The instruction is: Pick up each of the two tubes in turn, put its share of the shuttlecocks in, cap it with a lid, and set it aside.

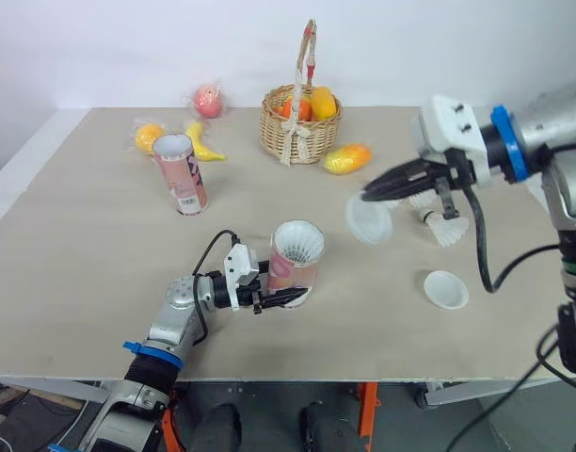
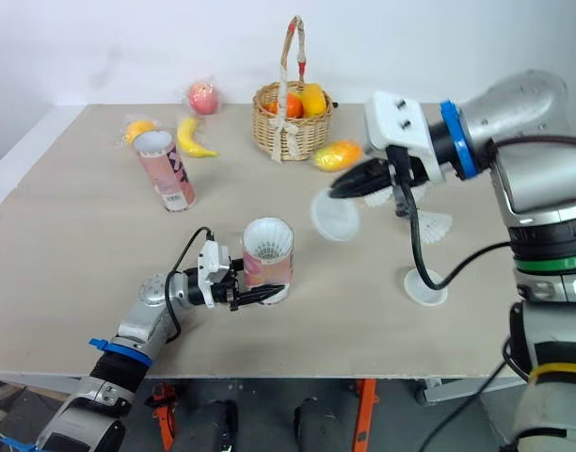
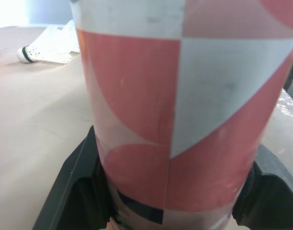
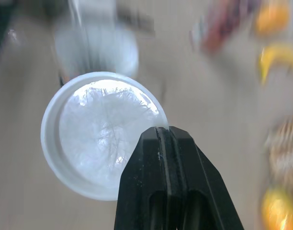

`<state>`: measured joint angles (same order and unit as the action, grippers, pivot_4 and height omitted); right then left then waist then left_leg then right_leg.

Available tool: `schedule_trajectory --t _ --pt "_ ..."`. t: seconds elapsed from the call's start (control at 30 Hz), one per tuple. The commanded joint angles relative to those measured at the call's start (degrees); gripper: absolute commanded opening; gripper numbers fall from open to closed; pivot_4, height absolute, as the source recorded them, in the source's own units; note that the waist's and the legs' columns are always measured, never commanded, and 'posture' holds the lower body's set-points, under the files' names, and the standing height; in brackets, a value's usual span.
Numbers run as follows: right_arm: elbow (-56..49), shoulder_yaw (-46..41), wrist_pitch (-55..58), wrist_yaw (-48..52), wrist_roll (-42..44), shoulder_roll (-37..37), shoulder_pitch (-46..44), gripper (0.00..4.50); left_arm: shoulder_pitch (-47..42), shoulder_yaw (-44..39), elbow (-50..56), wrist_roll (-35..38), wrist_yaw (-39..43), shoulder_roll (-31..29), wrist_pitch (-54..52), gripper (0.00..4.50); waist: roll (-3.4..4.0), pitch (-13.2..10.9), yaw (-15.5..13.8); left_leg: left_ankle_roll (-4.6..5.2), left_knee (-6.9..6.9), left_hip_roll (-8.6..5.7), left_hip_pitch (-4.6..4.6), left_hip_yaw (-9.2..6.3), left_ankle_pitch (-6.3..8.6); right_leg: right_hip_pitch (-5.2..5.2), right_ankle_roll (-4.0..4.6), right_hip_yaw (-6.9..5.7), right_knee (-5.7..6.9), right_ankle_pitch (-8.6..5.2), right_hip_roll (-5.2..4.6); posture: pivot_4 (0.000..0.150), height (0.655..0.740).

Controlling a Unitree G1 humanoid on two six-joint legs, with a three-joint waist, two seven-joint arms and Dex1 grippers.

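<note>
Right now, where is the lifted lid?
In the head views the lid hangs pinched in the right gripper, right of the tube the left gripper holds.

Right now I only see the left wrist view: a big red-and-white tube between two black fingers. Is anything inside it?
Observer: Yes. In the head views the tube stands open-topped, with white shuttlecock feathers showing at its mouth.
Visitor: Is it getting closed?
Observer: Not yet. The right gripper holds a lid in the air, off to the tube's right.
Visitor: Any spare?
Observer: A second lid lies on the table, further right.
</note>
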<state>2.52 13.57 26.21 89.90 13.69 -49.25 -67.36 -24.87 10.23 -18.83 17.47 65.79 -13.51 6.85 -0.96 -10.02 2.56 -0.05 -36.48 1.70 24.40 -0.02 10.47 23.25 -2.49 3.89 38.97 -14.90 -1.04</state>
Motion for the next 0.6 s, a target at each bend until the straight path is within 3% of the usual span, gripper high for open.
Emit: schedule_trajectory --t 0.03,0.27,0.6 --pt "-1.92 3.98 -0.84 0.72 -1.39 4.35 -4.16 0.12 -0.49 0.78 -2.22 -1.23 1.02 -0.4 0.21 2.7 0.0 0.01 0.0 0.0 0.0 0.02 -0.03 0.01 0.0 0.0 0.01 -0.01 0.0 0.01 0.01 0.15 0.74" --pt "3.41 11.64 -8.13 -1.39 -9.49 11.62 -7.58 0.12 -1.4 0.61 -3.09 -1.13 1.47 -0.74 0.67 2.7 -0.01 0.01 -0.18 0.0 -0.02 -0.01 0.12 -0.03 0.0 0.06 0.25 0.02 0.01 0.15 0.03 0.15 0.74" --pt "3.65 13.82 -14.6 2.25 -11.23 11.19 -7.45 0.12 -0.17 0.16 -2.22 -0.83 1.43 -1.47 0.33 2.7 -0.01 0.02 -0.14 0.0 -0.02 0.04 0.09 -0.11 0.0 0.05 0.32 -0.03 0.01 0.18 0.11 0.15 0.74"
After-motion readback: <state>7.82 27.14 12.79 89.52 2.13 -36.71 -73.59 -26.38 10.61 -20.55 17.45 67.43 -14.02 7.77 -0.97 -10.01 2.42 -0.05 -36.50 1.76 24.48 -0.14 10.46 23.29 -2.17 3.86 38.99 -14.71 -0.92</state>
